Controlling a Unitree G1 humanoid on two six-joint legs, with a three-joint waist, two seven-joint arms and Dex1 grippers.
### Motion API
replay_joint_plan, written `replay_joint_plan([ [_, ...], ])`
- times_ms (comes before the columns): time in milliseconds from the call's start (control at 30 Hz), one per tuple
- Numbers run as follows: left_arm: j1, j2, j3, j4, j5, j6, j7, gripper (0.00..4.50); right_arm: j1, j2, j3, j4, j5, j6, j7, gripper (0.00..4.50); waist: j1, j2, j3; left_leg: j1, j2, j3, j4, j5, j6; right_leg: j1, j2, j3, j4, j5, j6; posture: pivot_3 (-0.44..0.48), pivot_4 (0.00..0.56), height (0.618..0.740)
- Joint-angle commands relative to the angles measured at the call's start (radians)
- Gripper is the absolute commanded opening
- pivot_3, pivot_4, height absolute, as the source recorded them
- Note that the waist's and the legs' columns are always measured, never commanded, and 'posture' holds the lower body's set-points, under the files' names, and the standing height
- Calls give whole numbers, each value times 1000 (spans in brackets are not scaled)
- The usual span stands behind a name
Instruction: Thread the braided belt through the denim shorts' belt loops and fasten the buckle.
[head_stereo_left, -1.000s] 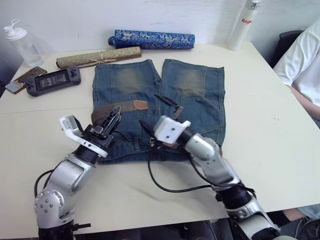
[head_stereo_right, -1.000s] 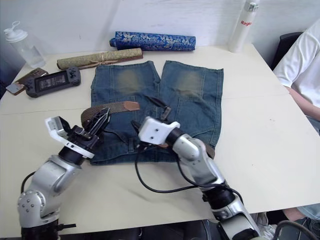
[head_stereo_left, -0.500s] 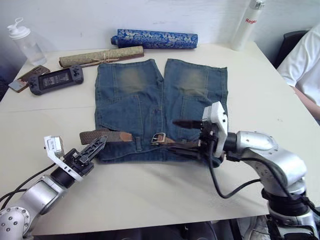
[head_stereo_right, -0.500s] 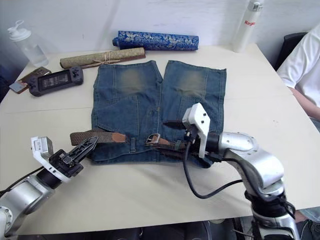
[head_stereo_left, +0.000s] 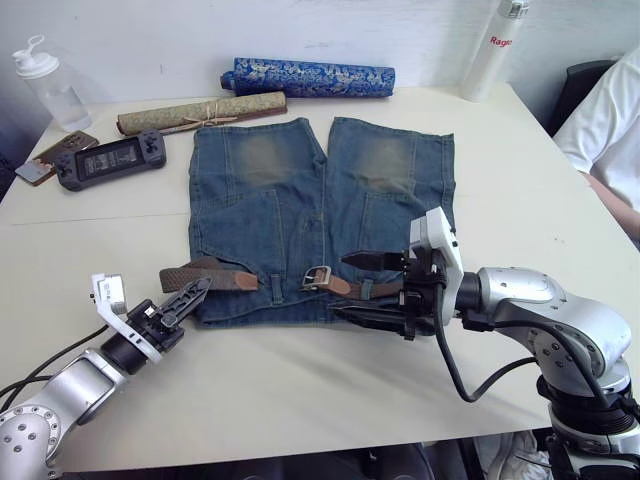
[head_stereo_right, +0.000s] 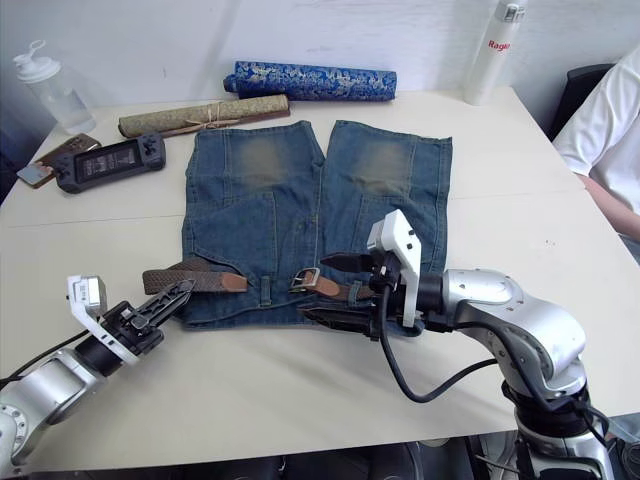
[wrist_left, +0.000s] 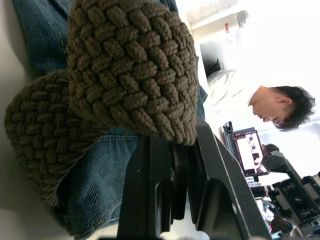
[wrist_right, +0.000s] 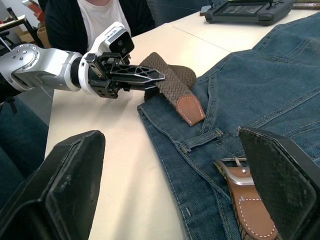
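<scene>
A clear bottle (head_stereo_left: 45, 85), a phone (head_stereo_left: 48, 157) and a black handheld console (head_stereo_left: 108, 160) sit at the table's (head_stereo_left: 300, 390) far left; the left gripper (head_stereo_left: 186, 298) lies low at the shorts' left edge, jaws nearly closed, tips at the folded braided belt (head_stereo_left: 215, 274), holding the strap; the denim shorts (head_stereo_left: 320, 215) lie flat, waistband nearest the robot, a tan rolled mat (head_stereo_left: 198, 112) and blue patterned roll (head_stereo_left: 310, 78) beyond them; the belt runs along the waistband, its tan tip (wrist_right: 189, 109) by a belt loop (head_stereo_left: 275, 289), the buckle (head_stereo_left: 318, 277) mid-waist; the right gripper (head_stereo_left: 368, 287) hovers over the belt's right part, jaws wide open, holding nothing; a white bottle (head_stereo_left: 492, 50) and a person's sleeve (head_stereo_left: 605, 110) lie far right.
</scene>
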Motion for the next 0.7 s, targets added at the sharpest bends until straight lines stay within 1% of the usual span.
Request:
replay_joint_plan([
  [33,-11,-5,-15,-3,22,17,-2,0,-10,-12,-26,-42,34,-13,-12,4472,-1,0,0,0,0,0,0,0,0,0,0,0,0,0,1,0,150,645],
  [100,-32,-20,-32,-18,10,15,19,0,-4,-15,-21,-43,28,-18,-19,4472,0,0,0,0,0,0,-1,0,0,0,0,0,0,0,1,0,150,645],
  [267,-66,-23,-74,-49,43,28,52,0,2,-12,-13,-47,30,-24,-36,4472,2,0,0,0,0,0,-1,0,0,1,0,0,-1,1,3,0,150,645],
  [400,-89,-31,-99,-80,43,26,89,0,3,-9,-10,-48,28,-29,-49,4472,5,0,0,0,0,0,-1,0,0,1,0,0,-1,2,3,0,150,645],
  [533,-92,-19,-101,-93,44,32,113,0,4,-9,-10,-51,32,-30,-57,4472,8,0,0,1,0,0,-1,0,0,2,0,0,-2,2,3,0,150,645],
  [700,-94,7,-69,-89,-3,24,161,0,3,-6,-15,-50,44,-26,-66,4472,15,0,0,1,0,0,-1,0,0,3,0,0,-4,2,3,0,150,645],
])
